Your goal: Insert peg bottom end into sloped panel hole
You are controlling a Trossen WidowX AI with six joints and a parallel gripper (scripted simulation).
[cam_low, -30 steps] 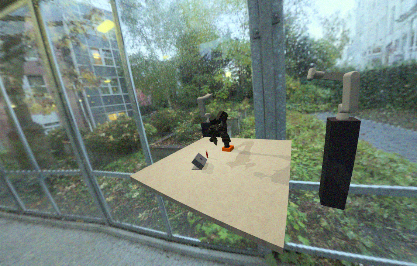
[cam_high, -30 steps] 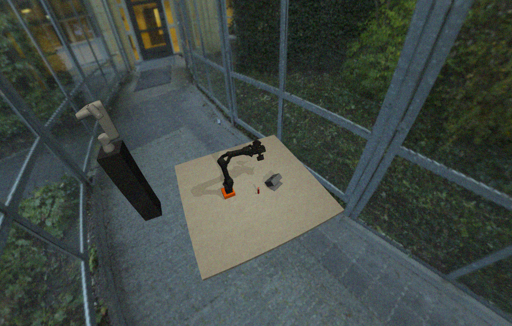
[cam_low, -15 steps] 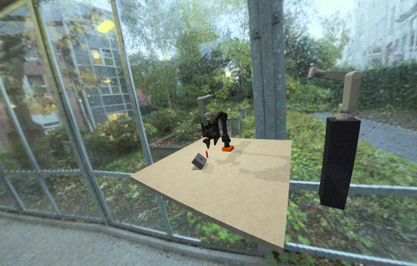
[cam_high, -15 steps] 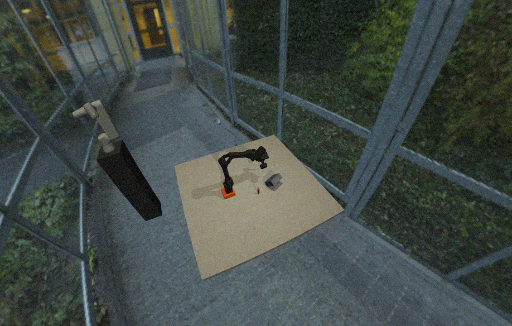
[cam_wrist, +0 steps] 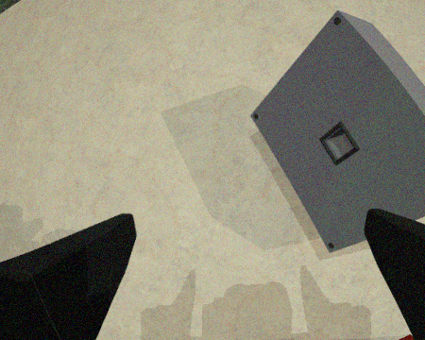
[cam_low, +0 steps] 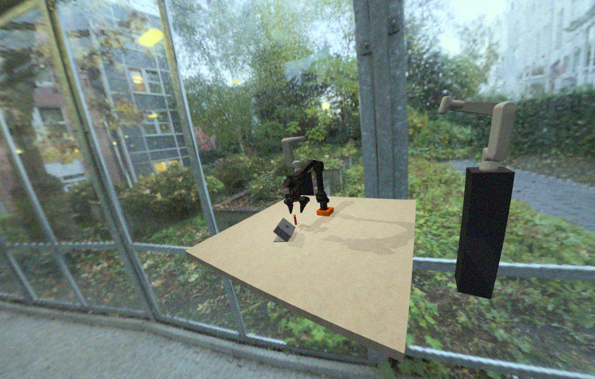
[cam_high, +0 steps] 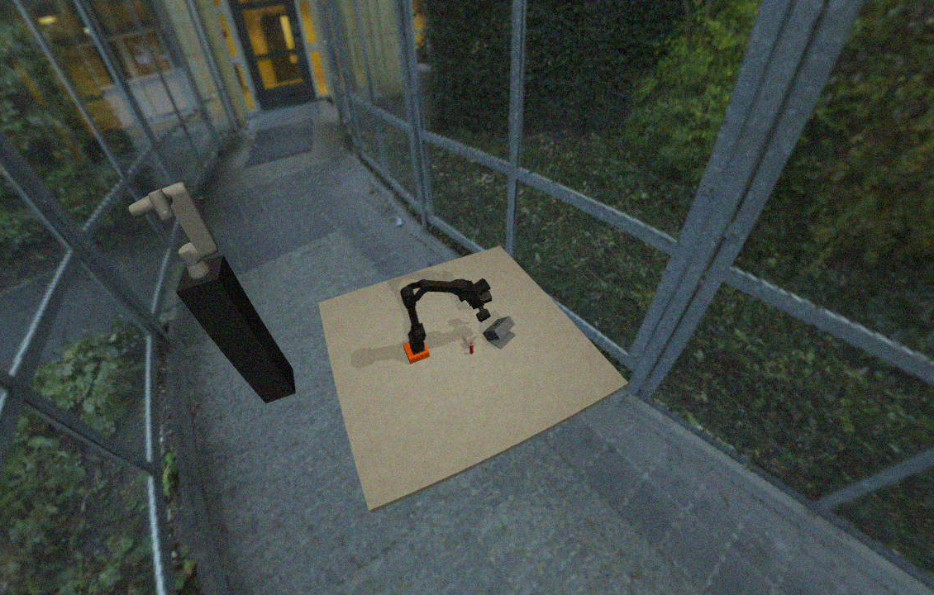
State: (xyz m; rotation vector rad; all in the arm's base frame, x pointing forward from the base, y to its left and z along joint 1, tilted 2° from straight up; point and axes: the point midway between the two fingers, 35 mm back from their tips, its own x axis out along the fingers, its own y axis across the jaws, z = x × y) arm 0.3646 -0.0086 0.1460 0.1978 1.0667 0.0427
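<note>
The red peg (cam_high: pixel 471 347) (cam_low: pixel 295 220) stands upright on the table (cam_high: pixel 418 429) (cam_low: pixel 356 292), between the arm's base and the panel. Only a sliver of red shows at the bottom right edge of the wrist view. The grey sloped panel (cam_high: pixel 500 332) (cam_low: pixel 281 230) (cam_wrist: pixel 387 104) has a square hole (cam_wrist: pixel 339 144) in its face, with nothing in it. My gripper (cam_low: pixel 296 211) (cam_wrist: pixel 250 225) is open and empty, pointing down above the table near the peg and panel. In the wrist view the right finger overlaps the panel's lower corner.
The orange base (cam_high: pixel 416 354) (cam_low: pixel 324 211) of my arm is behind the peg, on the side away from the panel. A beige arm (cam_high: pixel 192 221) (cam_low: pixel 501 131) stands on a black pedestal (cam_high: pixel 237 332) (cam_low: pixel 484 230) off the table. Shadows of the arm and panel lie on the table top.
</note>
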